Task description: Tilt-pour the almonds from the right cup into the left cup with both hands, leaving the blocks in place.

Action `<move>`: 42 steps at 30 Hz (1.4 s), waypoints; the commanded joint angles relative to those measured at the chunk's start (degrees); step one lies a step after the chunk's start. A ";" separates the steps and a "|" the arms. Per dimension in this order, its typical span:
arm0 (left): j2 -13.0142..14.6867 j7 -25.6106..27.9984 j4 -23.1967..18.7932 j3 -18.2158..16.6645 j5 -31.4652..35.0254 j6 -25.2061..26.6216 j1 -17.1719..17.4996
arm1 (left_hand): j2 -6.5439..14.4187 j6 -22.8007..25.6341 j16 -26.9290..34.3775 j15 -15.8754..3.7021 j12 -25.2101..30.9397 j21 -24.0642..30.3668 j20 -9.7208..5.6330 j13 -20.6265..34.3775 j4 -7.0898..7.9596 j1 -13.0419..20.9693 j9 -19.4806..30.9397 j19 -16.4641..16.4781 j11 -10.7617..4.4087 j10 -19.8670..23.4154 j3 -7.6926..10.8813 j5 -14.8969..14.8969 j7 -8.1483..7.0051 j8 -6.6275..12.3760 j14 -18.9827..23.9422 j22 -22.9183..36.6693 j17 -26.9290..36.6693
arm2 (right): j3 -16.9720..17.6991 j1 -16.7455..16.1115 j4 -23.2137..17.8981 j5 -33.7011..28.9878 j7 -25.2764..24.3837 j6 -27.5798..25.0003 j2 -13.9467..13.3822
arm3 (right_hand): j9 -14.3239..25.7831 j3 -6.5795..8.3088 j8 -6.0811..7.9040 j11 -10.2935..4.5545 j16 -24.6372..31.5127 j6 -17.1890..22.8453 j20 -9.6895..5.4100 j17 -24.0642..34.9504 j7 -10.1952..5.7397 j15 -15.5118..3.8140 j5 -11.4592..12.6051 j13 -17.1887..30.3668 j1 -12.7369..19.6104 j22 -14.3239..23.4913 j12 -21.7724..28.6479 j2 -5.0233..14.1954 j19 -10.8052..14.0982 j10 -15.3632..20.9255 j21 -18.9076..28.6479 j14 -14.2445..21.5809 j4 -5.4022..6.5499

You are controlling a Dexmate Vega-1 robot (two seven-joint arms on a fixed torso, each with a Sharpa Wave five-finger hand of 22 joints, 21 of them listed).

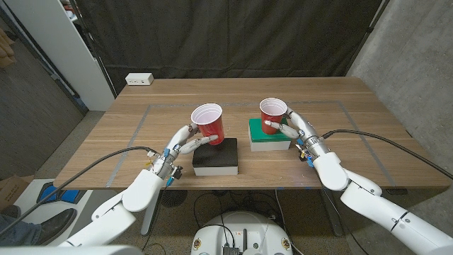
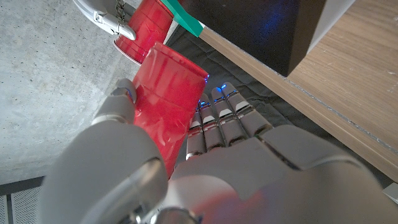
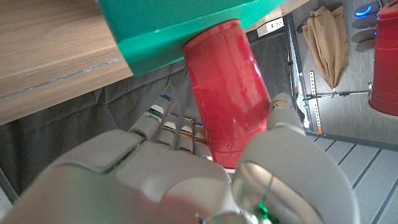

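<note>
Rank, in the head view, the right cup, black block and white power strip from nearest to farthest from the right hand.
1. Right cup: held in the right hand, on the green block.
2. Black block: toward the robot's left, under the left cup.
3. White power strip: far left table edge.

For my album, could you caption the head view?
Both hands grip red cups, the left one held above its block.

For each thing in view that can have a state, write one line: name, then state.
Left cup: tilted, lifted off the black block, gripped by the left hand.
Right cup: upright on the green block, gripped by the right hand.
Black block: on the table, bare.
</note>
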 commanded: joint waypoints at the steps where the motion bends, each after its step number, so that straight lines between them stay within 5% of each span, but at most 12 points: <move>1: -0.31 0.30 0.48 0.54 0.06 -0.10 -0.60 | 0.34 0.05 0.02 -2.54 0.05 -0.24 -2.85 0.11 -0.01 0.32 0.07 -0.04 0.17 0.31 -0.06 0.22 0.21 -0.16 0.28 0.33 0.06 | -1.24 1.78 2.21 0.50 -0.08 2.13 1.13 | 0.27 -0.16 0.50 0.00 0.57 0.63 0.41 0.11 0.35 -0.25 0.18 0.13 0.47 0.12 0.56 -0.21 0.71 0.97 0.33 1.35 -0.16; 6: -0.37 0.51 0.46 0.57 0.13 -0.06 -0.57 | 0.46 0.10 0.04 -2.60 0.03 -0.23 -2.82 0.12 -0.01 0.43 0.08 -0.01 0.20 0.28 -0.15 0.25 0.21 -0.15 0.35 0.33 0.07 | -1.36 1.96 4.36 -0.13 -3.00 5.55 2.49 | 0.57 0.14 2.56 -0.94 2.61 6.61 -0.84 0.13 -0.46 -1.93 0.50 0.28 2.06 0.21 2.16 -0.28 5.90 6.55 1.72 6.71 -0.27; 10: -0.44 0.68 0.44 0.62 0.25 0.00 -0.60 | 0.55 0.08 -0.01 -2.57 0.05 -0.21 -2.79 0.13 0.00 0.50 0.08 0.04 0.07 0.35 -0.19 0.27 0.16 -0.15 0.25 0.33 0.07 | -1.40 1.95 6.12 -1.08 -5.42 8.47 3.49 | 1.03 0.59 4.67 -2.33 5.31 13.21 -1.66 0.50 -2.03 -3.63 0.60 0.50 4.33 0.37 3.52 -0.14 12.32 12.82 3.23 13.42 -0.40; 14: -0.50 0.73 0.46 0.72 0.30 0.04 -0.73 | 0.59 0.05 -0.01 -2.53 0.05 -0.21 -2.77 0.13 0.00 0.54 0.09 0.06 0.18 0.36 -0.26 0.28 0.14 -0.17 0.26 0.34 0.07 | -1.35 1.83 6.86 -1.45 -5.98 9.53 3.79 | 1.27 0.91 6.19 -3.02 7.14 17.32 -2.99 0.99 -3.41 -5.17 0.50 0.62 6.08 0.46 4.04 0.08 15.41 16.46 3.87 17.47 -0.49; 42: 0.02 0.43 -0.12 1.19 -0.09 1.48 -1.58 | 1.03 0.54 0.05 -2.46 0.17 -0.14 -2.58 0.16 0.07 0.76 0.11 0.30 0.26 0.70 -0.57 0.35 0.34 0.00 0.44 0.35 0.08 | 1.10 1.74 5.47 3.30 -2.24 11.03 3.79 | 1.35 1.15 7.29 -3.42 10.38 20.58 -4.43 2.59 -3.35 -6.53 0.30 0.78 9.11 0.64 3.80 0.38 21.49 20.00 5.56 23.23 -0.40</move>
